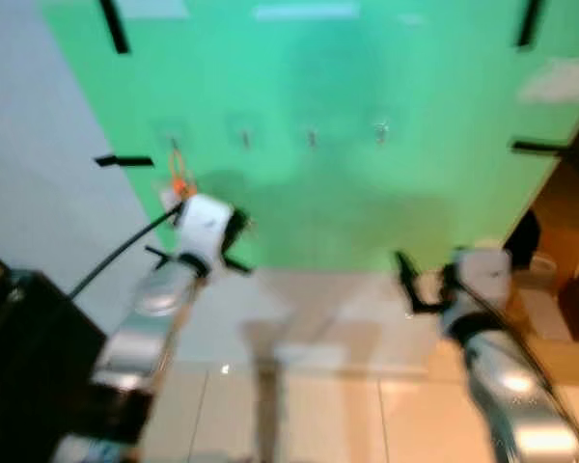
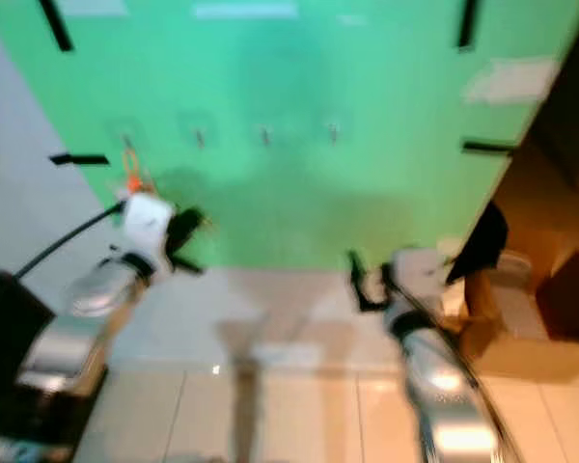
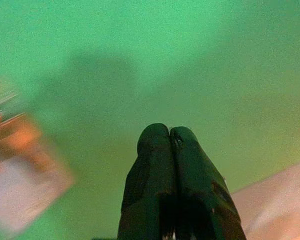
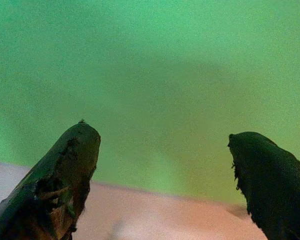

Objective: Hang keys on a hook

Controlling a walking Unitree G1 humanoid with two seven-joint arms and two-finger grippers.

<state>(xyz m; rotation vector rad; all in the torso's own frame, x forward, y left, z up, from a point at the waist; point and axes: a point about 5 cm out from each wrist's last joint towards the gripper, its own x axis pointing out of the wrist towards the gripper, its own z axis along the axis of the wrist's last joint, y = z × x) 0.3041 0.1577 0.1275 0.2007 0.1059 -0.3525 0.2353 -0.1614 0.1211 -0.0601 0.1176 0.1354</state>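
Two tools: left tool [image 3: 169,131] closed, empty, beside orange keys [image 1: 179,180] on hook, right tool [image 4: 162,150] open.

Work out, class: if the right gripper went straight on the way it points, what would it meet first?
Most likely the green wall. The right gripper, fingers apart, faces its lower part with nothing between, though depth is hard to judge.

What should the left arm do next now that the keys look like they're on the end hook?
Probably draw the left end effector straight back from the green wall. It's shut and holds nothing, while the orange-tagged keys seem to hang from the leftmost hook, though blur obscures it.
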